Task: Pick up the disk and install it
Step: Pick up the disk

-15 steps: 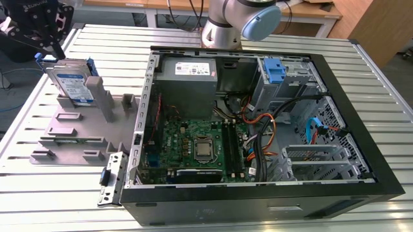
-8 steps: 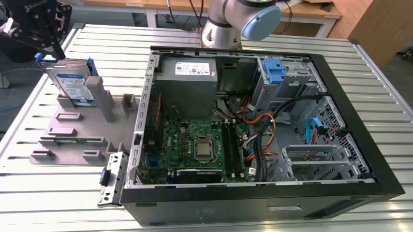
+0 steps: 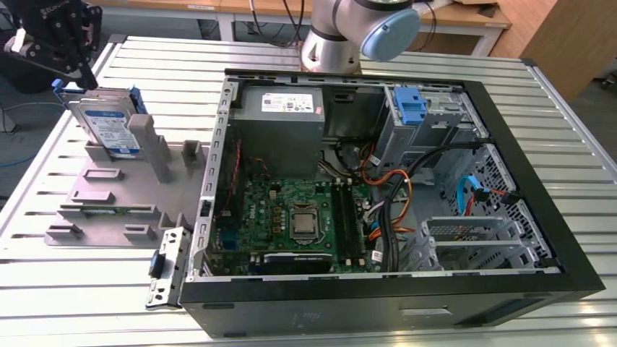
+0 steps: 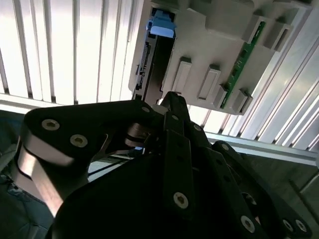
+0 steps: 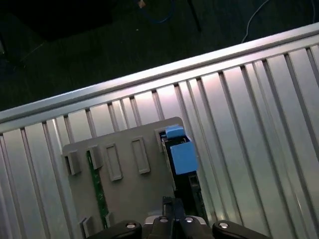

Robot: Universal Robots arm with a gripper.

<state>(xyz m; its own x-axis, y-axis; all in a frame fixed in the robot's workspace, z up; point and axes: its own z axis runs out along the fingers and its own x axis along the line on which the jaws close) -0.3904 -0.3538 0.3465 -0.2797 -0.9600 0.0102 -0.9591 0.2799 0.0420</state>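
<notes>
Closest, second wrist view: gripper (image 4: 168,99), jaws apparently clenched on nothing, just above disk (image 4: 155,59), upright in grey holder (image 4: 199,45). First wrist view: blue rail (image 5: 183,157) atop disk. Exterior view: well apart from case (image 3: 550,210); risks ramming or tipping disk if lowered clenched.

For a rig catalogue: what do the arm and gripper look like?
The arm is a silver-grey tube with a light blue joint cap. The gripper is matte black, built from jointed flat links dotted with silvery screw heads.
</notes>
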